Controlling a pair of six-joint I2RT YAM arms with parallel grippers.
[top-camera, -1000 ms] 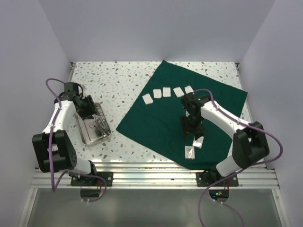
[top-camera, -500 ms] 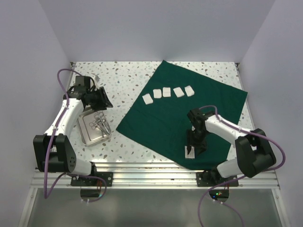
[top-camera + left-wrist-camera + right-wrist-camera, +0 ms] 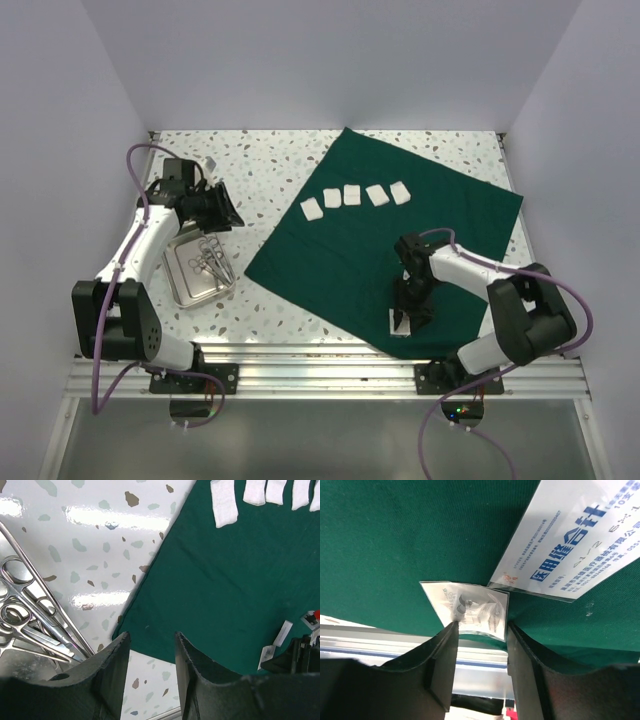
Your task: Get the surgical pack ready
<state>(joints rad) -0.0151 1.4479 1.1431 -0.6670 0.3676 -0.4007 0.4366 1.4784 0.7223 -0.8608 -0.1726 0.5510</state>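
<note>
The green cloth (image 3: 340, 260) lies spread flat on the desk (image 3: 260, 160), filling the middle and right side, with one corner pointing to 12 o'clock. Five white gauze squares (image 3: 352, 194) sit in a row on the cloth's 12 o'clock part, close together. At the cloth's 6 o'clock corner a small clear packet (image 3: 470, 610) lies flat, its corner tucked against a larger white packet with blue print (image 3: 580, 540). The right pincer (image 3: 480, 627) hangs low there, one finger on each side of the small packet's near edge; I cannot tell whether it grips. At 9 o'clock of the cloth, apart from it, the steel tray (image 3: 185, 290) holds the scissors (image 3: 208, 258). The left pincer (image 3: 151, 642) hovers at the tray's 12 o'clock end, spread, with nothing between its fingers.
</note>
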